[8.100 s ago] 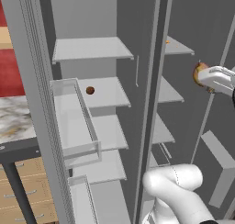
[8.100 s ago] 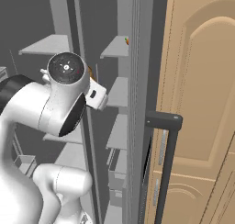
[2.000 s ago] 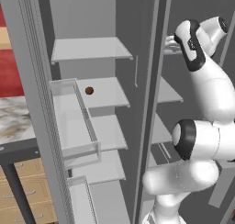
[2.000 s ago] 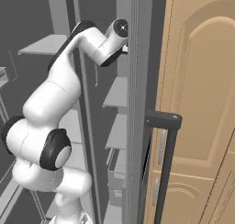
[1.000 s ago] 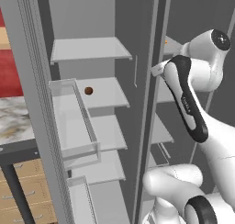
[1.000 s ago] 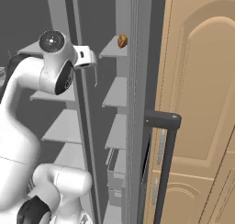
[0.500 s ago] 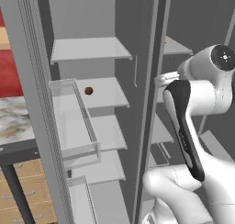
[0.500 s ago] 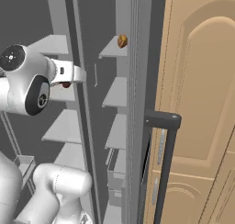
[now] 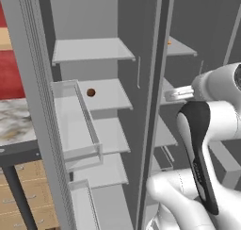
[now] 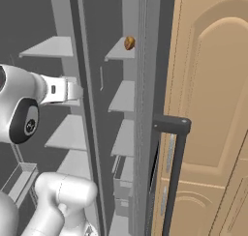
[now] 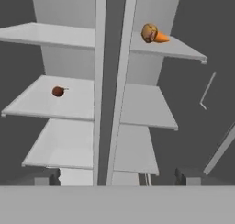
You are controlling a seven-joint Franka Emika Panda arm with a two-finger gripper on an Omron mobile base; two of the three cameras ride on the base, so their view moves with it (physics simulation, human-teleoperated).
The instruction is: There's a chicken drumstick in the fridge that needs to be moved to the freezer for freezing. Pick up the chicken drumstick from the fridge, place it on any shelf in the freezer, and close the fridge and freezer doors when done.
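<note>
Left base view — fridge (image 9: 89, 50): wider half, broad pale shelves, standing open; a small dark red-brown ball (image 9: 91, 92) sits on the second shelf.
Left base view — fridge door (image 9: 42, 106): swung wide at left, clear inner bins facing the shelves.
Left base view — freezer (image 9: 181, 47): narrower half at right, partly hidden by the white arm (image 9: 207, 130).
Right base view — chicken drumstick (image 10: 129, 42): resting on the shelf (image 10: 118, 51), the highest in the freezer, set back from its front edge.
Right base view — freezer door (image 10: 145, 109): open, seen edge-on, with its dark handle (image 10: 172, 172) toward the camera.
Hand view — chicken drumstick (image 11: 153, 34): lying on its side on the top freezer shelf (image 11: 170, 46), well apart from the gripper (image 11: 118, 176).
Hand view — gripper: finger tips stand wide apart, nothing between them.
Handling (judgement): light, firm, lumpy and uneven; likely to roll if nudged. Best taken across the thick meaty end, not the tapered orange carrot beside it.
Task state (judgement): drumstick looks placed; both doors remain to be shut.
</note>
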